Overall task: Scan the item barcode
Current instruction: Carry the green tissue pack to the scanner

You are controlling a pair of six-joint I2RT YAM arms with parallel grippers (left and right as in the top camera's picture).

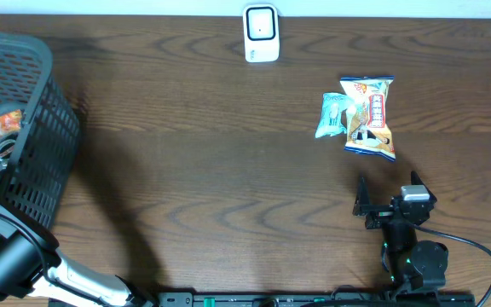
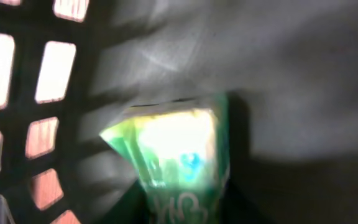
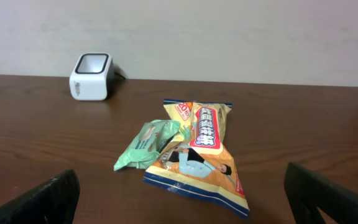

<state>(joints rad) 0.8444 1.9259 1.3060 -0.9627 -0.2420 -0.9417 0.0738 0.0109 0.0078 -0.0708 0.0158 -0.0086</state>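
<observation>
Overhead shows me the left arm (image 1: 7,256) reaching down into the black mesh basket (image 1: 49,145) at the left edge of the table (image 1: 186,170), so I judge the task to be at the pick-up stage for one item, with the scan itself not yet done. The white scanner (image 1: 261,34) sits at the far edge, well apart from the basket, and nothing is held in front of it.

On my left wrist feed a green packet (image 2: 179,162) fills the lower middle of the picture, blurred and very close, lying against the basket's grey inner surface with the mesh wall to its left. That is the item I take to be next. The left gripper's fingers are closing on the packet.

The right gripper (image 1: 388,192) rests near the front edge with its fingers spread wide and nothing between them.

As for the basket, from above I see one orange-labelled packet (image 1: 7,124) near its rim; the rest of the inside is hidden from me.

Two items lie out on the table, touching: a pale green pouch (image 1: 332,115) and a yellow snack bag (image 1: 370,115). Lying outside the basket, they look to me already handled. What is left is lifting, presenting the barcode, and setting down.
</observation>
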